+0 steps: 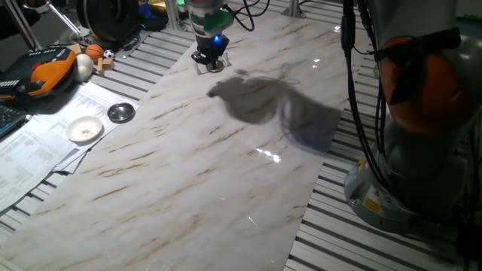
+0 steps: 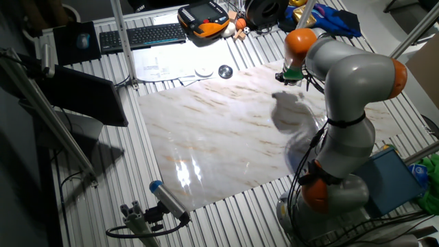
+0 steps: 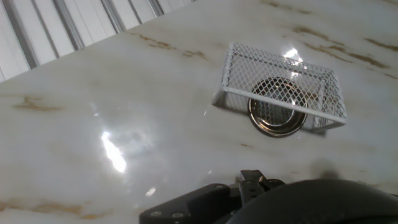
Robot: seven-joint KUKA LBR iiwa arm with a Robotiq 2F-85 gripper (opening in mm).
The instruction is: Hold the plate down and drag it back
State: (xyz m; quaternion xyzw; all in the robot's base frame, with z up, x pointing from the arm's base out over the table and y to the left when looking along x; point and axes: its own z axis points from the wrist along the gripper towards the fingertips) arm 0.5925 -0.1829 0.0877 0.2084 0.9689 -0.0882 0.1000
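The plate (image 3: 278, 119) is a very small round dark metallic disc with a shiny centre. It lies on the marble board (image 1: 226, 165) at its far edge, partly covered by a small white wire-mesh tray (image 3: 245, 71). In one fixed view the plate (image 1: 215, 67) shows just beside my gripper (image 1: 209, 59). The gripper hovers right at it, slightly to its near side. In the hand view the gripper (image 3: 249, 186) is a single dark mass at the bottom with no gap between the fingers, apart from the plate. It holds nothing.
A larger silver-rimmed disc (image 1: 120, 113) and a white shallow dish (image 1: 84, 129) lie on papers left of the board. An orange handheld controller (image 1: 53, 69) and small balls sit at the back left. The arm's base (image 1: 422, 150) stands to the right.
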